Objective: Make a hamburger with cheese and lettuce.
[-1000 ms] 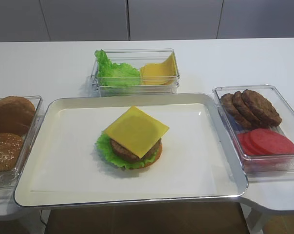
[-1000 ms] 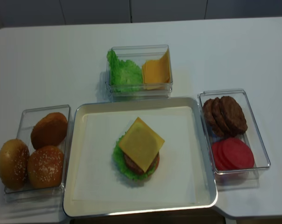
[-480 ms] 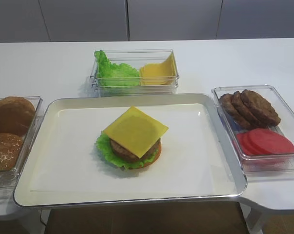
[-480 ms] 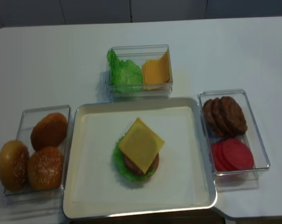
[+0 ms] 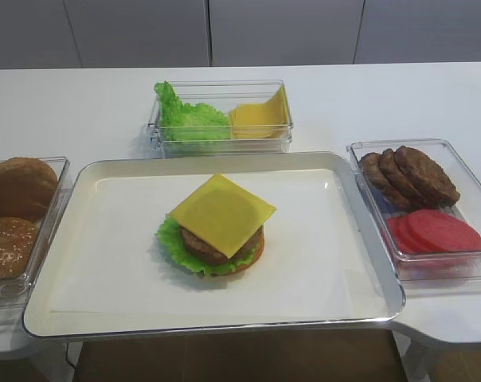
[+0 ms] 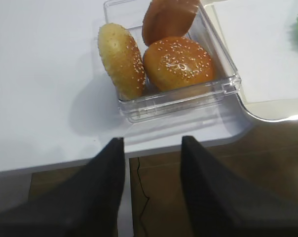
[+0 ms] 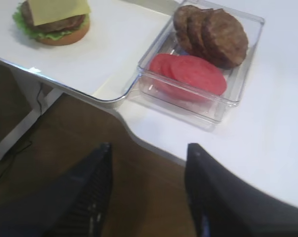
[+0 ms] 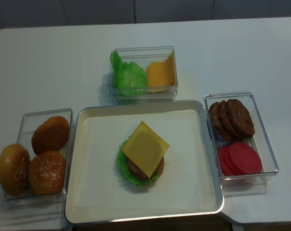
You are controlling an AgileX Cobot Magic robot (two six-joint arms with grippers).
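The hamburger [image 5: 221, 253] stands in the middle of the metal tray [image 5: 105, 171]: an orange-brown bun base, a frilly green lettuce leaf [image 5: 170, 243] and a dark patty. A yellow cheese slice [image 5: 222, 212] lies on top of the patty, turned like a diamond. The stack also shows in the second high view [image 8: 140, 166] and at the top left of the right wrist view [image 7: 53, 22]. My right gripper [image 7: 149, 185] is open and empty, off the table's front edge. My left gripper [image 6: 153, 173] is open and empty, below the bun box. Neither gripper shows in the high views.
A clear box [image 5: 157, 131] at the back holds spare lettuce [image 5: 189, 121] and cheese [image 5: 260, 118]. A clear box on the right [image 5: 463, 171] holds brown patties [image 5: 408, 177] and red tomato slices [image 5: 436, 232]. A clear box on the left [image 8: 25, 118] holds sesame buns [image 8: 48, 171].
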